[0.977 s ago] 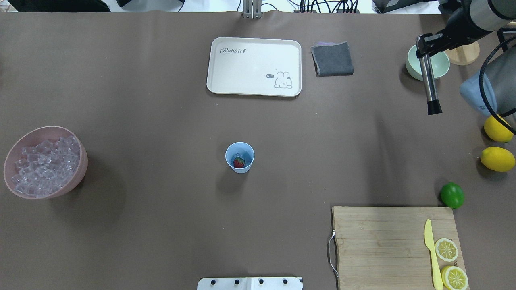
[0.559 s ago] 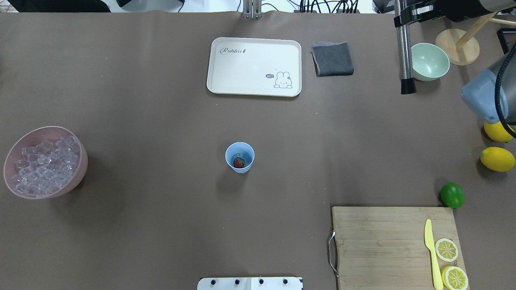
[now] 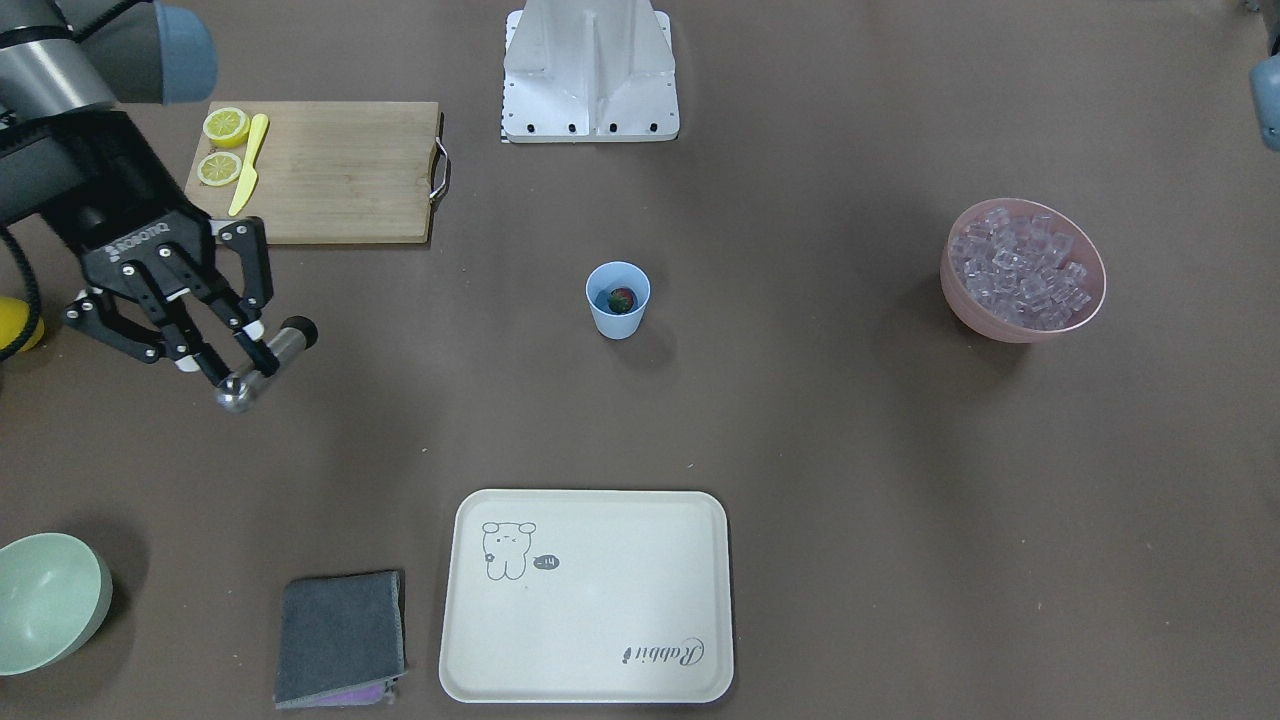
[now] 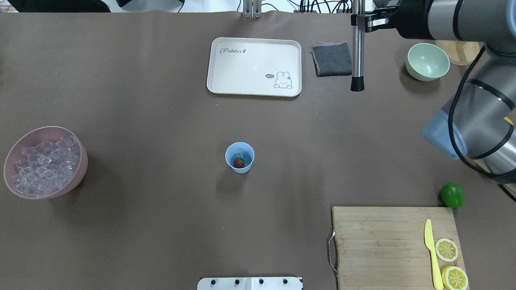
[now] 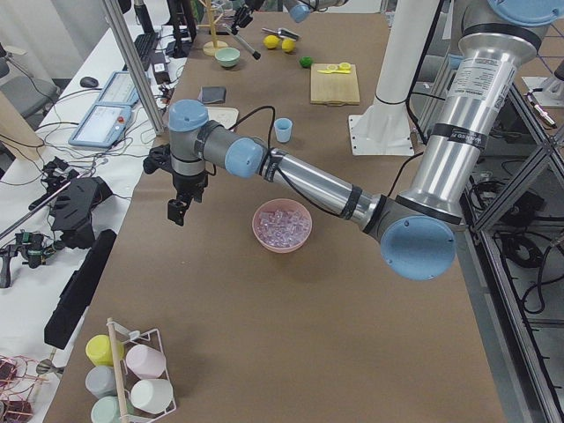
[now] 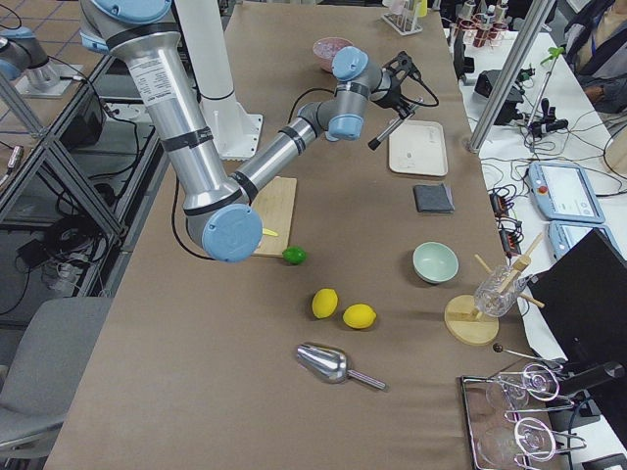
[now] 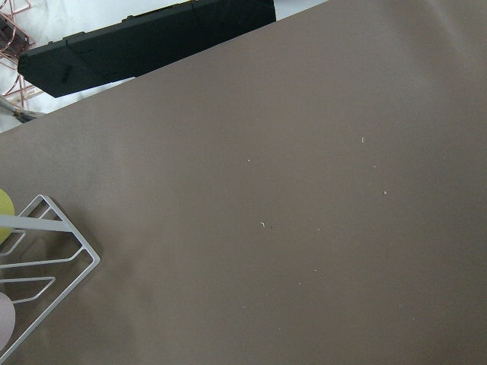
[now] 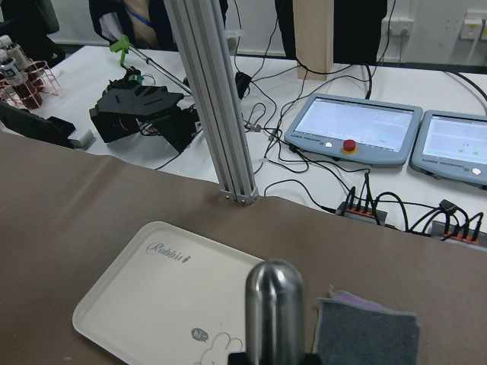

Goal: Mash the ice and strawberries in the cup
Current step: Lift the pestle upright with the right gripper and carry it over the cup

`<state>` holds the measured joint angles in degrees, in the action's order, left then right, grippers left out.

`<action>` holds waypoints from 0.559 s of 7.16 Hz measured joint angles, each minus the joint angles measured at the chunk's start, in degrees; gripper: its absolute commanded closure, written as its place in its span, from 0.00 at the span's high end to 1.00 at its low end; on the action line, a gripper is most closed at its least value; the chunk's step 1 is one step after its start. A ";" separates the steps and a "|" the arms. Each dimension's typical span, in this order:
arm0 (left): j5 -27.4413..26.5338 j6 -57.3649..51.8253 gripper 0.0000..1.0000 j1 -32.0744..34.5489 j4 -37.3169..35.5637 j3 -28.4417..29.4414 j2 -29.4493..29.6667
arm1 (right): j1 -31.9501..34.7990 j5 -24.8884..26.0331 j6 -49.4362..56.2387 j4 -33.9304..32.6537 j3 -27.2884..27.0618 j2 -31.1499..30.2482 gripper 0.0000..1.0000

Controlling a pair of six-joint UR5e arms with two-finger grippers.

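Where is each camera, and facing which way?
Front: across the table, facing robot; right arm holds a muddler.
Overhead: behind robot, looking down; right arm.
Left side: table's end; left arm nearest.
Right side: opposite end; right arm nearest.
Left wrist: down at table; no body.
Right wrist: past muddler toward tray.
Front and overhead share the cup.

I see bare bench (image 4: 161, 121) on every side of the cup (image 4: 243, 170); tray (image 4: 250, 68) and cloth (image 4: 332, 59) lie well apart, far side.

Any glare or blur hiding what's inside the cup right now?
Overhead view: no glare, cup sharp, strawberry clear, ice faint against the blue. Front-facing view: even light, only soft shadows. Right wrist view: metal rod close, shiny, slightly soft; cup out of frame.
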<state>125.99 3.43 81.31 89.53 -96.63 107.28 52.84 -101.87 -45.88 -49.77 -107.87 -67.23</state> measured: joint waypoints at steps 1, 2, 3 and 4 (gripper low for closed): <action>0.14 0.00 0.97 0.03 -0.09 0.07 -0.22 | -3.82 5.21 -1.64 4.47 0.12 0.02 0.00; 0.20 0.00 0.97 0.09 -0.12 0.20 -0.37 | -7.39 10.14 -2.76 8.84 0.26 0.09 0.00; 0.21 0.00 0.97 0.18 -0.14 0.40 -0.44 | -10.38 14.38 -3.45 12.19 0.33 0.24 0.00; 0.24 0.64 0.97 0.27 -0.13 0.56 -0.45 | -13.23 18.30 -3.73 14.93 0.39 0.45 0.00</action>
<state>126.23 4.07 81.58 89.40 -96.07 106.83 39.61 -83.57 -49.61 -34.84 -107.48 -66.78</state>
